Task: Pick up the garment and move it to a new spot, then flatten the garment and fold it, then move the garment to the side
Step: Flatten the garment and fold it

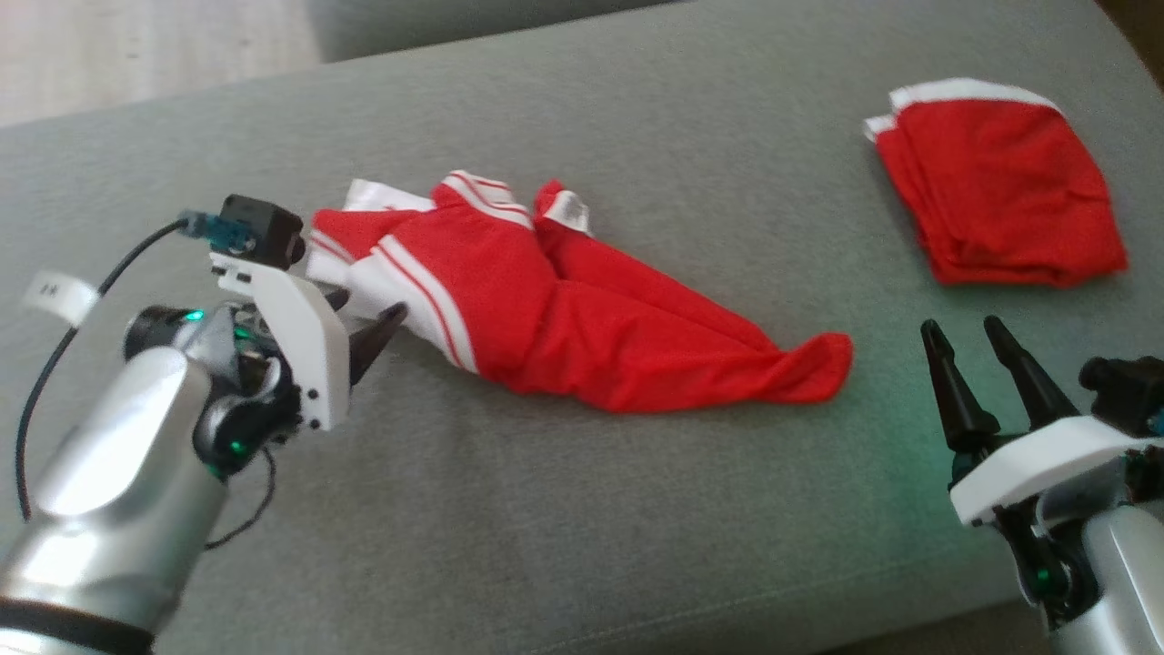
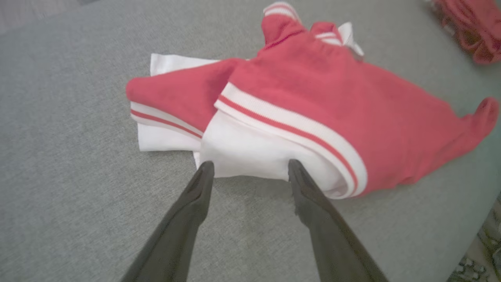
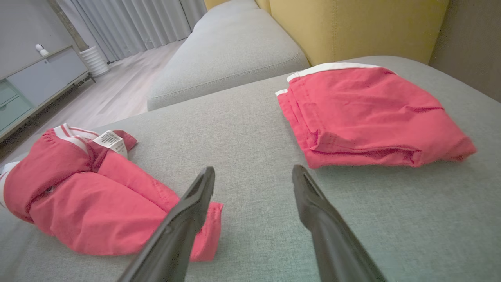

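Dark fingers of the left gripper (image 2: 250, 163): spread wide, nothing pinched. Both tips sit right at the near white edge of the garment (image 2: 313, 98); touching or just short, can't tell. A white panel lies straight ahead between the jaws. Beyond it a white band with a thin red stripe runs diagonally. Then comes the red body, bunched and crumpled, trailing off ahead-right of the right-hand finger to a narrow rounded end. Ahead-left of the other finger: a second red flap with the same striped band, over a flat white layer. At the garment's far end, past the jaws, striped waistband bits stick up, with a white label (image 1: 568, 209) beside them. All of it lies on a grey fabric cushion (image 2: 78, 164).

Right gripper (image 3: 253, 169): jaws also spread wide and empty, over bare grey cushion, well apart from the left gripper. In its wrist view the garment's narrow end lies just inside its left-hand finger, partly hidden behind it. The head view shows that end near the tips but apart from them. The rest of the garment heaps away further to that side. Ahead and outside the right-hand finger: a folded red piece (image 3: 372, 113) with white trim on its far edge, flat on the same cushion, well apart from the garment. Further out past the jaws: a second grey cushion (image 3: 235, 51), a yellow backrest (image 3: 352, 27), pale wood floor (image 3: 117, 90), grey curtains (image 3: 137, 19), a low cabinet (image 3: 35, 86).
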Tool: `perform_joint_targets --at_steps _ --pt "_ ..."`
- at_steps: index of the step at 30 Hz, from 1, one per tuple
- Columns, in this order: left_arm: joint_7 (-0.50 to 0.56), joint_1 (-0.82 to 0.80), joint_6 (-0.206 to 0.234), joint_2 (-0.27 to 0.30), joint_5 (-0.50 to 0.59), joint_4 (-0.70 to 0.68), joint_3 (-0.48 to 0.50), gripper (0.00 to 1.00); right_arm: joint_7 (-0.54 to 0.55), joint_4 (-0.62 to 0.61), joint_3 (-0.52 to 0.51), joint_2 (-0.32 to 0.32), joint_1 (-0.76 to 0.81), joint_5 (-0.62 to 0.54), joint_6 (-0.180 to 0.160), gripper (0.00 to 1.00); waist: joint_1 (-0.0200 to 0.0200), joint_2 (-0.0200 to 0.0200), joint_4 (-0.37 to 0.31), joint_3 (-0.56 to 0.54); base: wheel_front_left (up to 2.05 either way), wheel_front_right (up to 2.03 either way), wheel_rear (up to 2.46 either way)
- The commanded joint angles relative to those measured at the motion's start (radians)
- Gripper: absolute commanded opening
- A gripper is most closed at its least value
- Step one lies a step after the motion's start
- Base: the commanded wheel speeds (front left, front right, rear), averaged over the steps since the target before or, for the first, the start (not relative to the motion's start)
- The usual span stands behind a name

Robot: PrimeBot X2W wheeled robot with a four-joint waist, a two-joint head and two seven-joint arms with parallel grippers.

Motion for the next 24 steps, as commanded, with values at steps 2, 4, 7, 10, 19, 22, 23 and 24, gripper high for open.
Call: perform_joint_targets --at_steps 2,4,7,10,19,22,23,24 --pt "0.037 -0.08 -0.005 0.068 -0.006 0.019 0.007 1.0 -0.009 -0.026 0.022 -0.009 -0.049 0.007 -0.001 1.0 0.0 0.0 -0.047 0.03 0.0 0.0 0.0" --pt "0.078 -0.11 -0.006 0.092 -0.023 0.05 -0.038 1.0 -0.014 -0.018 0.026 -0.011 -0.056 0.011 -0.001 1.0 0.0 0.0 -0.068 0.04 0.0 0.0 0.0" --pt "0.118 -0.143 -0.006 0.131 -0.057 0.079 -0.088 1.0 -0.023 -0.007 0.034 -0.015 -0.063 0.019 -0.001 1.0 0.0 0.0 -0.092 0.051 0.0 0.0 0.0" --pt "0.106 -0.17 -0.006 0.166 -0.078 0.096 -0.11 1.0 -0.033 0.004 0.04 -0.018 -0.066 0.025 -0.001 1.0 0.0 0.0 -0.108 0.058 0.0 0.0 0.0" --pt "0.069 -0.198 -0.006 0.195 -0.144 0.145 -0.16 0.54 -0.044 0.03 0.058 -0.025 -0.074 0.043 -0.001 1.0 0.0 0.0 -0.119 0.068 0.0 0.0 0.0" --pt "0.056 -0.208 -0.006 0.202 -0.161 0.13 -0.188 0.0 -0.046 0.038 0.053 -0.03 -0.072 0.044 -0.001 1.0 0.0 0.0 -0.109 0.065 0.0 0.0 0.0" --pt "0.051 -0.21 -0.006 0.203 -0.169 0.125 -0.197 0.0 -0.047 0.041 0.051 -0.031 -0.071 0.043 -0.001 1.0 0.0 0.0 -0.104 0.062 0.0 0.0 0.0" --pt "0.049 -0.21 -0.006 0.203 -0.182 0.118 -0.207 0.0 -0.047 0.042 0.051 -0.031 -0.071 0.043 -0.001 1.0 0.0 0.0 -0.098 0.058 0.0 0.0 0.0"
